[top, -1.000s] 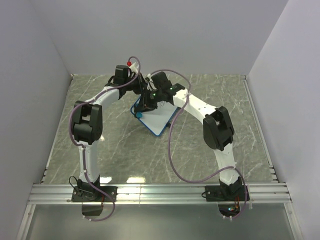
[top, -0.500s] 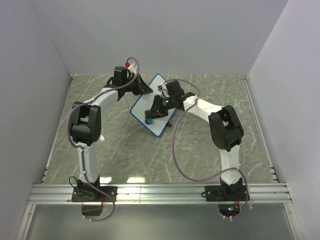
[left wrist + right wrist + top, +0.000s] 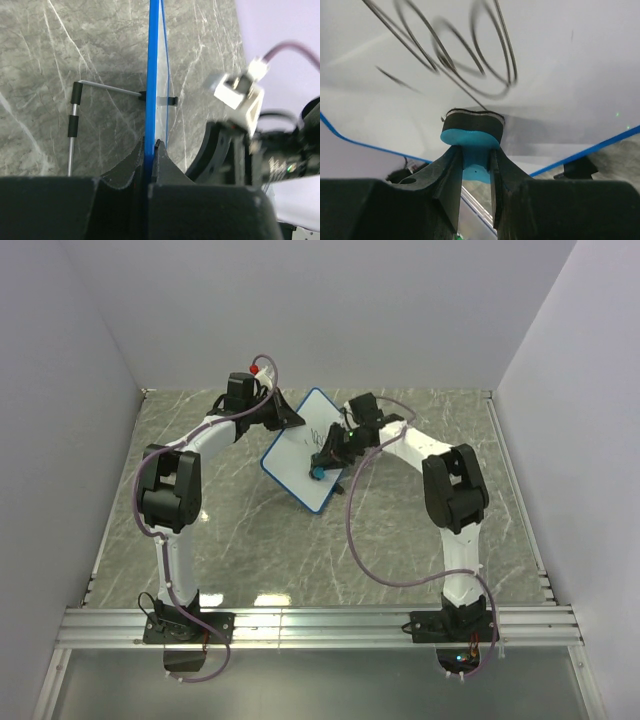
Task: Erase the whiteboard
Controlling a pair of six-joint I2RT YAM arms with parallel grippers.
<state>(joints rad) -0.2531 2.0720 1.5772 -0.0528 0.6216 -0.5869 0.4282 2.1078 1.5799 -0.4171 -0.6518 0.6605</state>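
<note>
The whiteboard [image 3: 304,450], white with a blue rim, stands tilted on the table at the back centre. Black scribbles [image 3: 318,438] mark its upper right part. My left gripper [image 3: 285,418] is shut on the board's upper left rim; the left wrist view shows the blue rim [image 3: 152,75] edge-on between my jaws. My right gripper [image 3: 322,466] is shut on a small blue eraser [image 3: 471,132], whose black felt pad presses on the white face just below the looping scribbles [image 3: 455,55]. The eraser also shows in the top view [image 3: 317,472].
A thin metal stand leg with black sleeves [image 3: 74,125] sticks out behind the board over the grey marble table [image 3: 240,540]. Grey walls enclose the back and sides. A metal rail [image 3: 320,625] runs along the near edge.
My right gripper has moved with the eraser from the board's left edge rightwards across the face, uncovering the board. The left gripper keeps its hold on the rim.
</note>
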